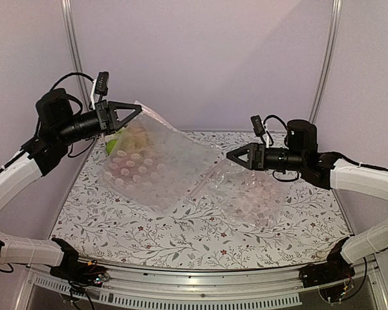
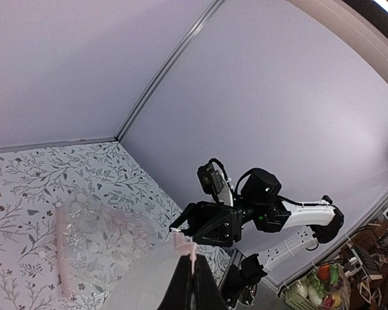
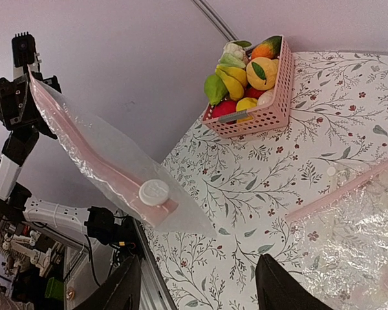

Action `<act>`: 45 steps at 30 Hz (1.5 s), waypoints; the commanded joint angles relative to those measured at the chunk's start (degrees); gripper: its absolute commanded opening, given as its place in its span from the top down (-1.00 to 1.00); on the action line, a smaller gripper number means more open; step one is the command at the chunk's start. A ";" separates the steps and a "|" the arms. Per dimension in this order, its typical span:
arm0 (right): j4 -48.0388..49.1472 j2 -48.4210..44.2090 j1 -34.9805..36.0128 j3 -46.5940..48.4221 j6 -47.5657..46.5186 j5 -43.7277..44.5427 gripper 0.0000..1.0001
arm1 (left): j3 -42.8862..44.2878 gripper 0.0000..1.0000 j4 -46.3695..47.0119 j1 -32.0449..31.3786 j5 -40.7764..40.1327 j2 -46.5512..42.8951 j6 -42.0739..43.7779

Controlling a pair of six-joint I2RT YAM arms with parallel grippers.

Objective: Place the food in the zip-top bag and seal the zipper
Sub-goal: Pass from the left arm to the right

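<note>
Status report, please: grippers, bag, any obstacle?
Left gripper shut on zip-top bag, lifted. Right gripper open, empty. Food in pink basket. Second bag on table.

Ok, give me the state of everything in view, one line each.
left gripper: shut on a corner of the smooth bag, held high.
smooth bag: lifted by that corner, slanting, flat, no food inside.
zip: cannot tell if sealed.
crinkled bag: lying on the table, apart from both grippers.
toy food: piled in the basket.
basket: upright, full.
right gripper: open, empty, in the air.
</note>
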 commanded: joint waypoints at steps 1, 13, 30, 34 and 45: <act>4.58 1.53 1.05 1.90 1.61 -1.47 -0.15 | -0.92 1.00 2.52 0.76 1.58 0.01 -1.07; 7.86 4.26 3.32 3.76 3.17 -2.79 0.17 | -1.27 1.00 3.43 0.84 1.87 -0.08 -1.74; 11.26 7.42 4.23 5.56 4.00 -2.16 0.50 | -3.23 1.00 5.51 0.83 2.02 -1.17 -3.65; 11.51 7.52 4.23 5.44 4.02 -1.66 0.75 | -3.39 1.00 5.46 0.91 2.08 -1.20 -3.49; 4.09 3.81 4.21 6.82 -2.86 -0.16 1.00 | -1.30 -0.13 -16.75 1.55 -6.31 -4.32 9.42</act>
